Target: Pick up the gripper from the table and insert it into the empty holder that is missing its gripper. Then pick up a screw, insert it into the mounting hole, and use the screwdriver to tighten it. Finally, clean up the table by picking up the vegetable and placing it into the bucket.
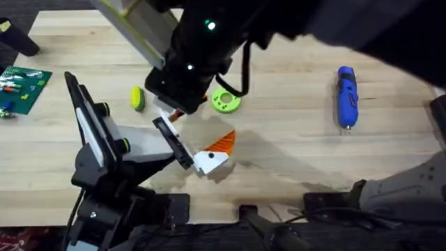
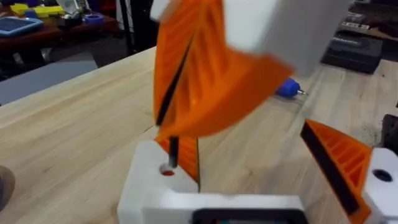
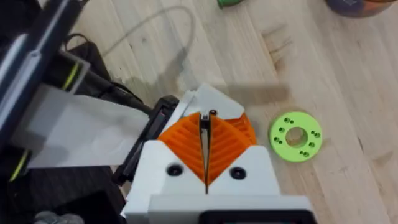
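Note:
The holder is the black bar on my left gripper, on the arm with lime-green knobs. Its fixed white-and-orange finger stands well apart from the gripper, which sits at the bar's far end. My right gripper hangs over that piece, shut on a thin dark screw standing at the mounting hole. The blue screwdriver lies far right. The vegetable lies left of the right arm. The bucket shows at the right wrist view's edge.
A lime-green disc with a hole lies just right of the right gripper. A green circuit board sits at the table's left edge. The right arm crosses dark and large over the table's back middle. Bare wood lies between disc and screwdriver.

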`<state>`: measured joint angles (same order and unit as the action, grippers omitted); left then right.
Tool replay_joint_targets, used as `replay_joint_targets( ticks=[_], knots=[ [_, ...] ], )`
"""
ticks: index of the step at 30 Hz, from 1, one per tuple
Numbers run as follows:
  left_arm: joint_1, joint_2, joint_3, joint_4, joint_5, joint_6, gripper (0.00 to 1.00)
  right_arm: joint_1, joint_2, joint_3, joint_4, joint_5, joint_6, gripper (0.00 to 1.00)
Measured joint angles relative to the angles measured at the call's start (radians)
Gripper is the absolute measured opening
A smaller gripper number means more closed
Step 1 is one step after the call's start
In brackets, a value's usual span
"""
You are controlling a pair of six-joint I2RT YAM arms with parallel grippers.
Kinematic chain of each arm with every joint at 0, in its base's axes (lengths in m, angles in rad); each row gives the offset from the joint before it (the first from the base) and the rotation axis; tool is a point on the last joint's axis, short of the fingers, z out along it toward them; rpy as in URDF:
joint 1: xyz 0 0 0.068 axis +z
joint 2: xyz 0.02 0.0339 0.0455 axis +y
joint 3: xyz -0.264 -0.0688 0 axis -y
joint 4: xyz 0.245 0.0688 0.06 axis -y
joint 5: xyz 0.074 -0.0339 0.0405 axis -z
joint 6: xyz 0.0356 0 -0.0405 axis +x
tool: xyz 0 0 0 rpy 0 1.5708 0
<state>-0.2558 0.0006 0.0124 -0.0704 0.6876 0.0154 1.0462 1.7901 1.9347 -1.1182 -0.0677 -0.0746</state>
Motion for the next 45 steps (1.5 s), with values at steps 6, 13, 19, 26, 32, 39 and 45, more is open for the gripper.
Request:
replay_joint_targets(
  ticks=[6,13,19,26,32,39,45],
  knots=[
    [0.000,0.000,0.000,0.000,0.000,0.000,0.989,0.000,0.021,0.000,0.000,0.000,0.000,0.008],
    [0.000,0.000,0.000,0.000,0.000,0.000,0.989,0.000,0.020,0.000,-0.001,0.000,0.000,0.008],
    [0.000,0.000,0.000,0.000,0.000,0.000,0.989,-0.002,0.020,0.000,-0.001,0.003,0.000,0.008],
    [0.000,0.000,0.000,0.000,0.000,0.000,0.989,-0.002,0.020,0.000,-0.001,0.033,0.000,0.008],
    [0.000,0.000,0.000,0.000,0.000,0.000,0.989,-0.003,0.020,0.000,-0.001,0.044,0.000,0.008],
    [0.000,0.000,0.000,0.000,0.000,0.000,0.989,-0.003,0.021,0.000,-0.001,0.045,0.000,0.008],
    [0.000,0.000,0.000,0.000,0.000,0.000,0.989,-0.003,0.020,0.000,-0.001,0.045,0.000,0.008]
  ],
)
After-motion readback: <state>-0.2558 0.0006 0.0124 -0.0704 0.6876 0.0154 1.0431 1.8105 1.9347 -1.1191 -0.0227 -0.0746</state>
